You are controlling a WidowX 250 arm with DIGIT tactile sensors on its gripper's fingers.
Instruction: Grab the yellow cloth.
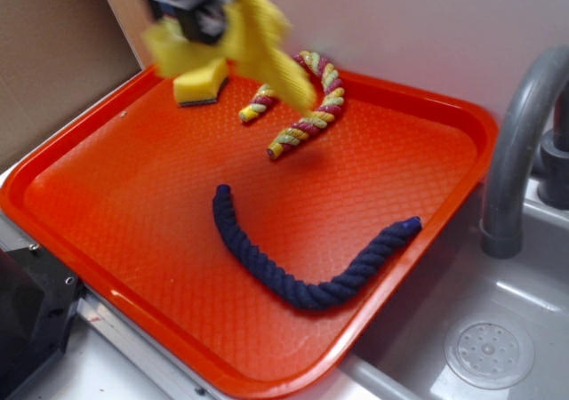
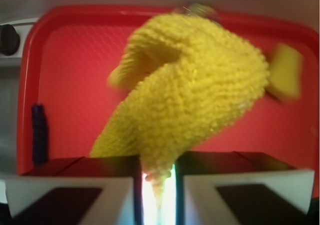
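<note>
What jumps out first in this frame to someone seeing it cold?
The yellow cloth dangles from the gripper above the tray's far corner, pinched at its tip in the wrist view. Below it sits a yellow sponge; a blue rope curves across the tray's middle.

Pale wall (image 1: 418, 27) behind, grey faucet (image 1: 520, 142), steel sink (image 1: 498, 329), brown panel (image 1: 53, 53) left

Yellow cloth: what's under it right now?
The yellow cloth hangs from the tool, above the orange tray. The yellow sponge shows below; the cloth partly covers the striped rope.
</note>
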